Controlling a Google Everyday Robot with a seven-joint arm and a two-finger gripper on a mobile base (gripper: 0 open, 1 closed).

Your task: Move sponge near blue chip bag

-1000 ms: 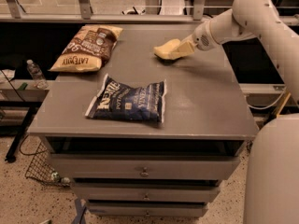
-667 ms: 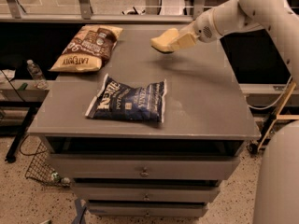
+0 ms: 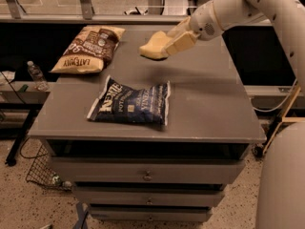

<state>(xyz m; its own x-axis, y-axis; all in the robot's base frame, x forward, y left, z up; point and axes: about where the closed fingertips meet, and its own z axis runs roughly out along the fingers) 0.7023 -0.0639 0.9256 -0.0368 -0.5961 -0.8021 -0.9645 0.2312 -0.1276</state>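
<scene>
Sponge (image 3: 152, 48): pale yellow, pinched at its right end by the hand (image 3: 167, 44), which is closed on it. It looks carried clear of the worktop (image 3: 209, 99), over the far middle.

Blue chip bag (image 3: 130, 104): flat near the front edge, well apart from the sponge.

Step in hand, as I judge it: carry toward the front and left, lower just beside the bag's far or right edge, then let go low so the soft block does not roll. Avoid pressing on the crinkly bag.

Brown chip bag (image 3: 88, 49) sits at far left, out of the likely path.

Grey worktop over drawers (image 3: 147, 175). Water bottle (image 3: 36, 75) on a low shelf to the left; wire basket (image 3: 42, 173) on speckled floor.
</scene>
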